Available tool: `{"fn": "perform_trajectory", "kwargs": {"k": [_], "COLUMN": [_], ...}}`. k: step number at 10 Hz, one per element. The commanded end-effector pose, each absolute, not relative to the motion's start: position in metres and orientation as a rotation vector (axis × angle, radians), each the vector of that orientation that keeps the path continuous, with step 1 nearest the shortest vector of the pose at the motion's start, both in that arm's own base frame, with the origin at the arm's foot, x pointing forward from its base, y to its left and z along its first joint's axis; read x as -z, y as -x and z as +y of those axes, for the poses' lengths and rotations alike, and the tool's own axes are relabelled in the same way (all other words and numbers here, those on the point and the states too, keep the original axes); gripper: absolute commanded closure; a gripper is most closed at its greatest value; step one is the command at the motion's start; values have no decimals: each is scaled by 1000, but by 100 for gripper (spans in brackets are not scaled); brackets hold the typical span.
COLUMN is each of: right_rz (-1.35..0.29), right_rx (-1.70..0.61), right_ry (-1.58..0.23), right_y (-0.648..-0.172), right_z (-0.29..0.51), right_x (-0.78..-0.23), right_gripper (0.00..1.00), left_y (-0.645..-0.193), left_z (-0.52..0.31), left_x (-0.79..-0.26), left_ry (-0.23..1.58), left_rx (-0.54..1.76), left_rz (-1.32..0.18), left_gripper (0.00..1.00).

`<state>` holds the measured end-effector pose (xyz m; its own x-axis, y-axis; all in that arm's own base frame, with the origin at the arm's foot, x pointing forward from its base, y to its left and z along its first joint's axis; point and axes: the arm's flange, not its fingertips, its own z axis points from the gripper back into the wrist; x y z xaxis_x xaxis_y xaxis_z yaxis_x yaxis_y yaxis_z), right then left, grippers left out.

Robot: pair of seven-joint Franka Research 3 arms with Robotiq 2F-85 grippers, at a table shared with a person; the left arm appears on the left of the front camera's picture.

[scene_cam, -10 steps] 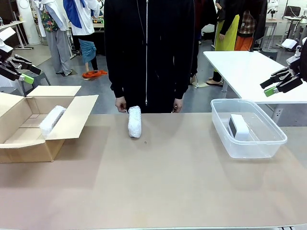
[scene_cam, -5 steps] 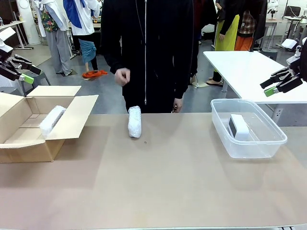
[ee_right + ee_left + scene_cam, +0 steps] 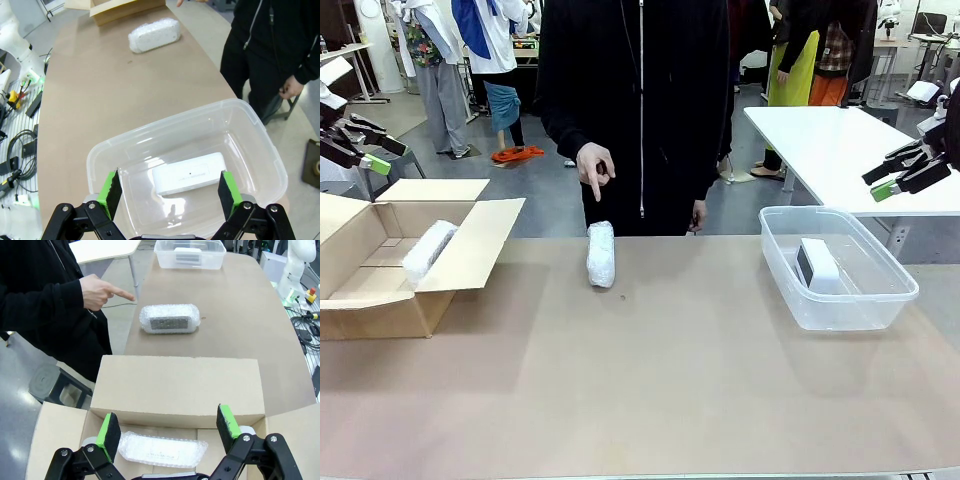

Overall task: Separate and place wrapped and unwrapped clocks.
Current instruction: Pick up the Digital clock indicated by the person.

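The left black two-finger gripper with green pads is hovering above the open brown cardboard box at the robot's left end of the table, its fingers standing wide apart and holding nothing. The right black gripper with green pads is hanging over the clear plastic rectangular tub at the other end, its fingers likewise spread wide and touching nothing (in the front view it is sitting up and to the right of the tub).

Inside the cardboard box, one oblong bundle in white bubble wrap is lying flat on the bottom; from the front it is showing against the box's inner wall. In the tub, the bare white rounded-rectangular clock is resting on the floor of the container, and the front view is showing its dark face turned toward the robot's left.

A second oblong bundle in white bubble wrap is lying on the tan tabletop near the far edge, between the two containers and well apart from both. The person in a black zip jacket is pointing a finger of one hand down toward this bundle, without touching it; the wrist view is showing the same hand beside the bundle.
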<state>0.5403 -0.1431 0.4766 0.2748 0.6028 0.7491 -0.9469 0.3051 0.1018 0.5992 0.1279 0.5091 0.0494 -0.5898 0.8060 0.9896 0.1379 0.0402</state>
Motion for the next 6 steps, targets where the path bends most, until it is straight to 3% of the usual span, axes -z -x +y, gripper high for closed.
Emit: {"fn": "perform_trajectory", "kwargs": {"k": [1,6], "right_rz": [-669,-669], "right_rx": [-1125,-1125], "right_ry": [-604,-604], "right_y": [-540,-540], "right_z": [-141,-141], "right_x": [-476,-476], "right_gripper": [0,0], "left_y": [-597,-597], "left_z": [127,127], "left_x": [-507,-507], "left_ry": [645,645], "left_rx": [1343,1343], "left_rz": [-825,-825], "left_gripper": [0,0]}}
